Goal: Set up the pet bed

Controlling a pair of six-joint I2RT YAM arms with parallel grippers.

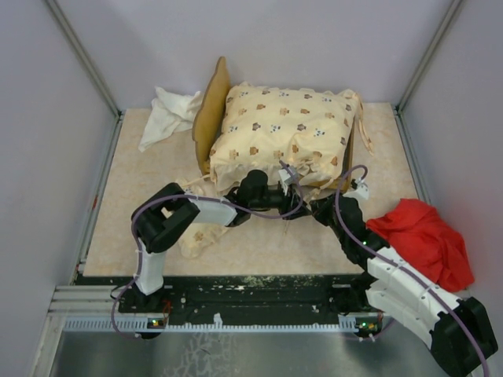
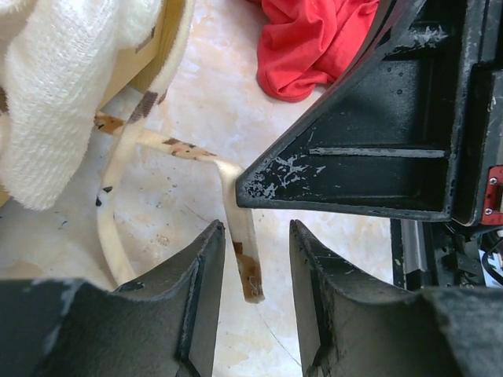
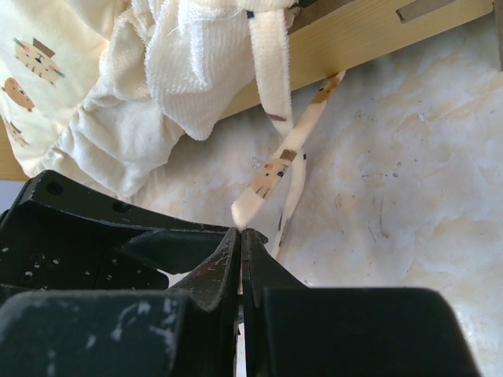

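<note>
The right gripper (image 3: 242, 236) is pressing its jaws fully together and is pinching partway along a printed tie strap (image 3: 271, 171), which is trailing down from the cushion's near edge. The left gripper (image 2: 255, 232) is holding its jaws apart. The loose end of the strap is hanging in the gap between them, and whether either finger is touching it cannot be told. Both grippers are meeting nose to nose just off the near side of the bed, low over the table (image 1: 259, 247).

The cushion (image 1: 283, 129), cream with small animal prints, is lying on top of the bed frame (image 3: 369, 31). It is spilling over the near rail, with its white towelling underside showing. The wavy headboard (image 1: 211, 110) is standing at the left end of the bed. The small pillow (image 1: 196, 238) is lying on the table beneath the left arm, apart from the bed. A red cloth (image 1: 424, 236) is lying crumpled near the right arm. A white cloth (image 1: 167, 114) is lying at the far left corner, just beside the headboard.
</note>
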